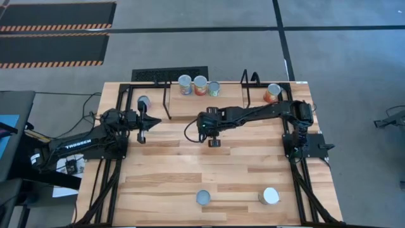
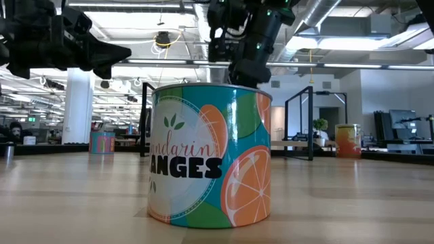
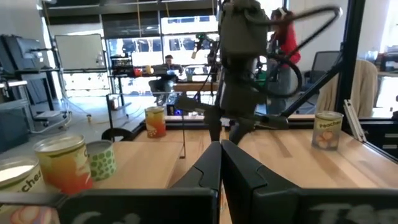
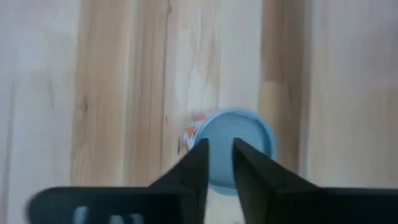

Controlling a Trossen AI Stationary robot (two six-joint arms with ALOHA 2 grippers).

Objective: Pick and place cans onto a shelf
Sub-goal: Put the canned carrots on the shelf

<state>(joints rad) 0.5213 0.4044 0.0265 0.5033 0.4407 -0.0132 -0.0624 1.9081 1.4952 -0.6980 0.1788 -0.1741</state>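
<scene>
The shelf [image 1: 205, 104] stands at the table's far side and carries three cans [image 1: 200, 85] along its far edge. One can [image 1: 273, 93] stands on the table right of the shelf, and another [image 1: 143, 101] left of it. Two cans stand near the front edge: the mandarin-orange one [image 1: 203, 197] [image 2: 210, 156] and a white-topped one [image 1: 270, 196]. My right gripper [image 1: 214, 142] [image 4: 221, 152] hangs above mid-table, pointing down. Its fingers are a narrow gap apart and hold nothing. A blue-grey can top [image 4: 242, 146] shows below them. My left gripper [image 1: 150, 120] [image 3: 221, 155] is shut and empty, left of the shelf.
The shelf's black wire frames [image 1: 250, 85] rise at both its ends. A black grate [image 1: 169, 75] lies behind the table. The planks between the shelf and the front cans are bare. People sit at desks in the room beyond [image 3: 166, 68].
</scene>
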